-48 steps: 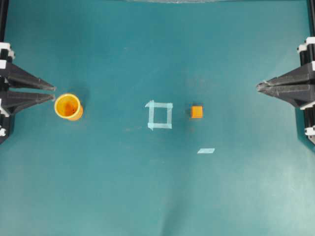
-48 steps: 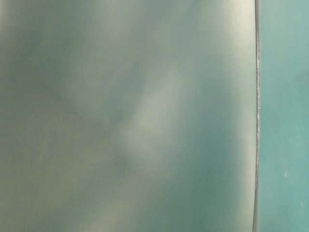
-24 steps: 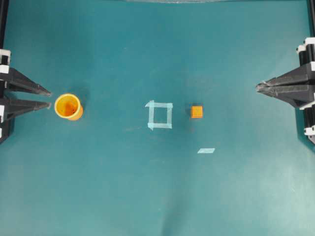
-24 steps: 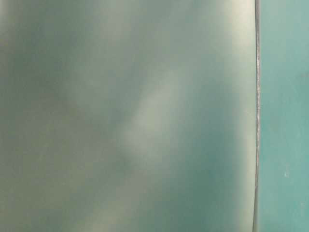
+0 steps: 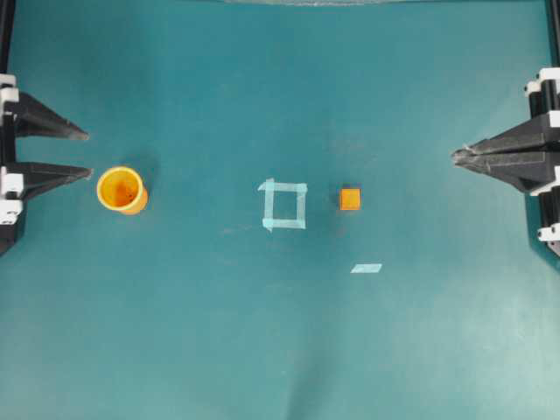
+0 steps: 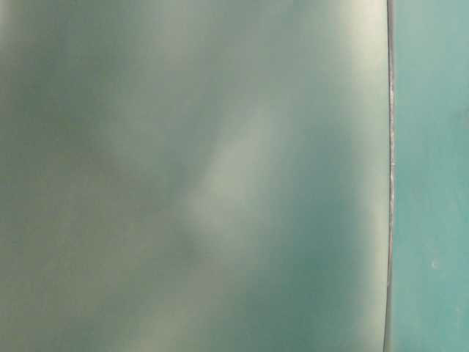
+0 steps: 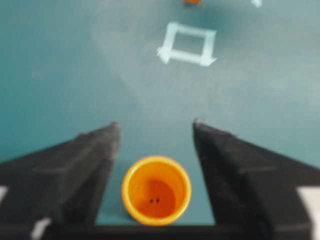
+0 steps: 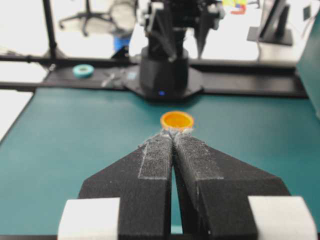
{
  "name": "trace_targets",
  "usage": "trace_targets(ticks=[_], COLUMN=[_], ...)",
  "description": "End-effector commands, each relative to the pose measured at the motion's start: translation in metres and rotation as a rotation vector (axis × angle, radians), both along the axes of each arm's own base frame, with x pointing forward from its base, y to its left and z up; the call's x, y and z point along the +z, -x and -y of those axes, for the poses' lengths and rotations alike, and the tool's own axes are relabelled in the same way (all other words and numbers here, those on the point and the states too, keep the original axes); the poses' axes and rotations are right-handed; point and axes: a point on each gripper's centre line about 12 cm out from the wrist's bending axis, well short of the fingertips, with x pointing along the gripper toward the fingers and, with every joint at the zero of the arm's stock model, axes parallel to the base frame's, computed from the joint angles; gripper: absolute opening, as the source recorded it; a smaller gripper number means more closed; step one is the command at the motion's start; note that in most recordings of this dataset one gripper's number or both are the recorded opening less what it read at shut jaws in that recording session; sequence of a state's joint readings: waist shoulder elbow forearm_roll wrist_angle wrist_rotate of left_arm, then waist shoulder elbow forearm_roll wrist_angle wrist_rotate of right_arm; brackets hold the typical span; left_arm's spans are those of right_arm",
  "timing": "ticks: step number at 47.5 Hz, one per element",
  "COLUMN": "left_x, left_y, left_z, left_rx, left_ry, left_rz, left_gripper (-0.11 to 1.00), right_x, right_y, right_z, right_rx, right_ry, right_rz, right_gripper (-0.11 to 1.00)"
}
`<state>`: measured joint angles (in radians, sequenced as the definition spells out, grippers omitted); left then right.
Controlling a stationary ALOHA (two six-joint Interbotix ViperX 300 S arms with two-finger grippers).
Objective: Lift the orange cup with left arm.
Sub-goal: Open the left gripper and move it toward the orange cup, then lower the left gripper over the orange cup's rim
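Orange cup: small, round, orange-yellow plastic with lighter yellow rim. Upright, mouth open upward, resting on teal surface at left of overhead view, about mid-height. Two dark specks visible on inner bottom in left wrist view, lower centre of frame. Seen small at centre of right wrist view. Nothing touching it.
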<state>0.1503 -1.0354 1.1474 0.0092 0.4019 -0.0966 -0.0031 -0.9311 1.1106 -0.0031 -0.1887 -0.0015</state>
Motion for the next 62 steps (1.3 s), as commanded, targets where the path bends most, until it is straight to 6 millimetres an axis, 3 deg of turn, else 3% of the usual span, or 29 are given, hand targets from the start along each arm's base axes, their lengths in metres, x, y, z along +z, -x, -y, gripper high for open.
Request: trace_targets(ticks=[1,10,33,62], left_x=[-0.002,-0.021,-0.07,-0.098], left_y=[-0.004,-0.01,-0.02,-0.016], left_z=[-0.003,-0.006,-0.036,-0.028], left_rx=[0.024,0.057,0.271,0.296], left_ry=[0.019,0.071,0.212,0.276], left_rz=[-0.025,-0.116,-0.337,-0.44], left_gripper=[0.67,0.84,0.83,0.83], right_x=[0.009,0.007,0.003,0.0], right_y=[-0.003,-0.004,-0.007,-0.01], right_z=[0.0,0.0,0.0,0.0], right_rx=[0.0,0.001,0.001,0.002], right_ry=[-0.001,-0.003,-0.005,-0.003], right_rz=[0.021,0.014,-0.008,-0.023], right_gripper=[0.0,0.0,0.0,0.0])
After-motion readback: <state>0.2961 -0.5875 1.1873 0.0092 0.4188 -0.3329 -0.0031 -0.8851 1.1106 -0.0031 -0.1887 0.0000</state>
